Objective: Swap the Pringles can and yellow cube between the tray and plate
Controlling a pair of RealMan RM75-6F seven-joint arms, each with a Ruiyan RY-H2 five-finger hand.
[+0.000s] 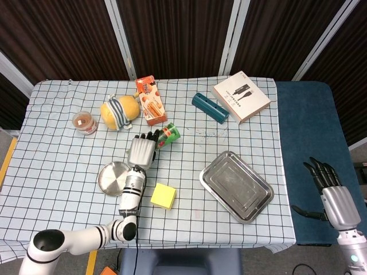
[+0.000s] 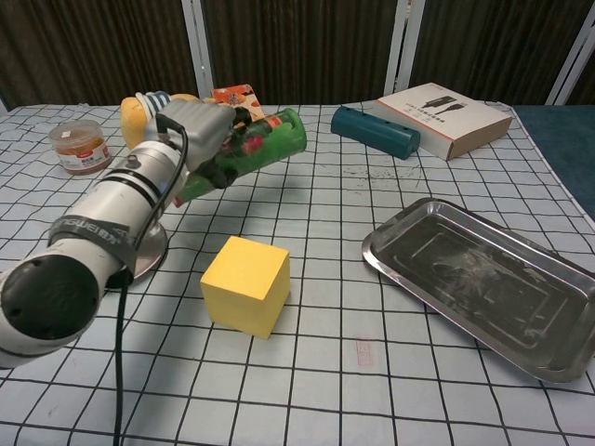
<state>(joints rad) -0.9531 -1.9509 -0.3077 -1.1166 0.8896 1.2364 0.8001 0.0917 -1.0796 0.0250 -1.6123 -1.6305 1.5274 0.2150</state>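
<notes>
The left hand (image 2: 200, 130) holds the Pringles can (image 2: 256, 144), with the fingers (image 1: 150, 137) clamped around its lower part. The can is lifted off the worktop (image 1: 241, 143) and tilted; its long axis points up and toward the far right corner. The plate (image 1: 113, 178) lies near the front left edge, just beside the left forearm, and it carries nothing now. The yellow cube (image 1: 163, 195) sits on the bare worktop between the plate and the tray (image 1: 236, 186), touching neither. The tray lies to the right of the can, toward the front right corner. The right hand (image 1: 331, 193) hangs beyond the right edge, its fingers apart, holding nothing. I judge the left hand should carry the can to the plate.
</notes>
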